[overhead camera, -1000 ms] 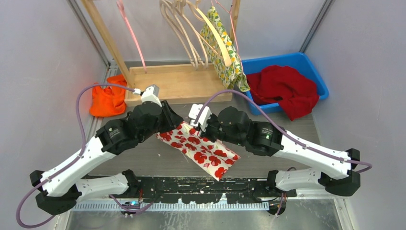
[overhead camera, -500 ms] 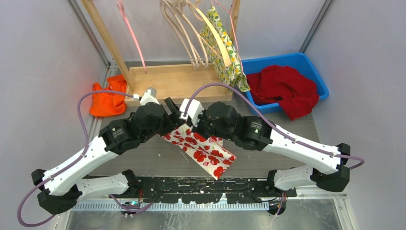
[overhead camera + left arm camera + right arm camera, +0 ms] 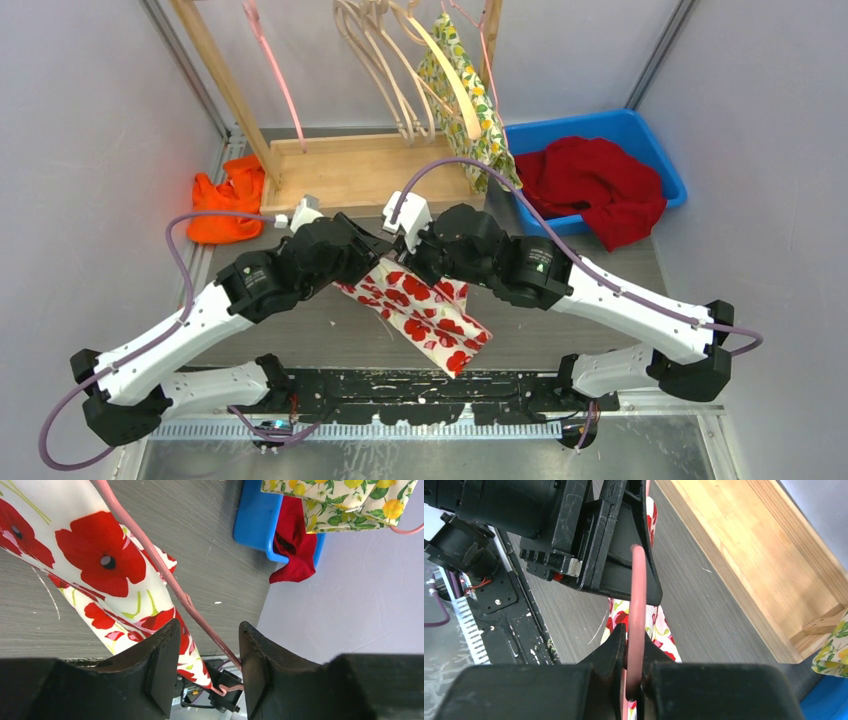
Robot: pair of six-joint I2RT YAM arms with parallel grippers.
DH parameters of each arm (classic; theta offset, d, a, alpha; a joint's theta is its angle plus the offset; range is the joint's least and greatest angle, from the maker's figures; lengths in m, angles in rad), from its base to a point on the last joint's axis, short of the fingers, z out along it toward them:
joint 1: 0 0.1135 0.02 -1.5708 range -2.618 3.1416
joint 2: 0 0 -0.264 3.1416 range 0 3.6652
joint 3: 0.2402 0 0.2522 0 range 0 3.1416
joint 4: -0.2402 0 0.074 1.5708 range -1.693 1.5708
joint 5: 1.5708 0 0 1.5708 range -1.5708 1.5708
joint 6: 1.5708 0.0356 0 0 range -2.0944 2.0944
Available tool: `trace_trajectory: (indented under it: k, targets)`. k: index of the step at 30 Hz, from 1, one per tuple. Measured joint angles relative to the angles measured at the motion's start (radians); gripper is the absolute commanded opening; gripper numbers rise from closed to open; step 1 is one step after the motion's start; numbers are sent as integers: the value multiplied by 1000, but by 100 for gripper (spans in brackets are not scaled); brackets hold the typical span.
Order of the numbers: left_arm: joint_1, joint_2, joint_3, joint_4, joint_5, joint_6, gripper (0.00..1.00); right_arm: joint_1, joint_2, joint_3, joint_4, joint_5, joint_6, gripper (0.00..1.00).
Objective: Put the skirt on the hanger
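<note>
Pinches the right claw (image 3: 633,647) fully shut on the pink hanger (image 3: 145,546), with its rod upright between the pads in the right wrist view. Reads as a steadying hold, to stop any swing while fabric is worked onto the frame. Leaves the left claw (image 3: 209,630) about half spread and gripping nothing. Straddles the hanger's thin wire with those jaws, without clear contact on either side, probably ready to close on wire or cloth. Sets claw against claw just above table centre in the overhead view, near enough for a handover or a shared hold. Finds the poppy-print skirt (image 3: 425,310) right there, upper end tucked beneath the two claws and the rest trailing toward 5 o'clock over the grey table (image 3: 320,330). Shows, from the left wrist, the wire lying across the skirt's printed face, and the hanger's pink end coming out of the skirt's far end. Judges the job about midway: the skirt already partly on the hanger. Stands well apart from the wooden rack (image 3: 360,175) at 12 o'clock, the blue bin (image 3: 668,170) with a red garment (image 3: 595,185) at 2, and an orange cloth (image 3: 225,210) at 10.
</note>
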Motion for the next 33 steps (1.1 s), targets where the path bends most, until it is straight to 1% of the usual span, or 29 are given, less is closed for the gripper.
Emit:
trace_trajectory:
  k: [5, 8, 10, 11, 15, 17, 18, 22, 23, 24, 26, 31, 33]
  targets:
    - [0, 14, -1, 4, -12, -68, 33, -12, 0, 0, -11, -19, 41, 1]
    - [0, 21, -2, 16, -22, -90, 21, -19, 0, 0, -14, -29, 62, 1]
    - [0, 25, -6, 34, -26, -106, 11, -24, 0, 0, -16, -34, 75, 3]
    - [1, 26, -10, 48, -27, -117, 8, -26, 0, 0, -16, -37, 82, 5]
    - [7, 27, -23, 105, -31, -147, 5, -27, -4, -5, -7, -34, 97, 5]
    - [8, 27, -23, 116, -33, -150, 6, -33, -21, -29, 17, -32, 104, 2]
    - [7, 27, -23, 119, -32, -150, 9, -36, -34, -45, 32, -32, 108, 1]
    - [6, 34, -21, 130, -29, -140, 56, -53, -72, -78, 56, -31, 119, 1]
    - [5, 34, -20, 127, -31, -132, 63, -64, -79, -78, 53, -32, 121, 1]
    - [5, 34, -20, 126, -32, -117, 68, -78, -87, -78, 46, -32, 124, 1]
    - [5, 31, -19, 130, -33, -80, 71, -113, -105, -77, 24, -28, 128, 1]
    - [5, -1, -10, 174, -33, 60, 72, -202, -127, -34, -53, -8, 131, 1]
    - [5, -6, 21, 178, -31, 116, 73, -234, -127, 5, -93, 1, 130, 1]
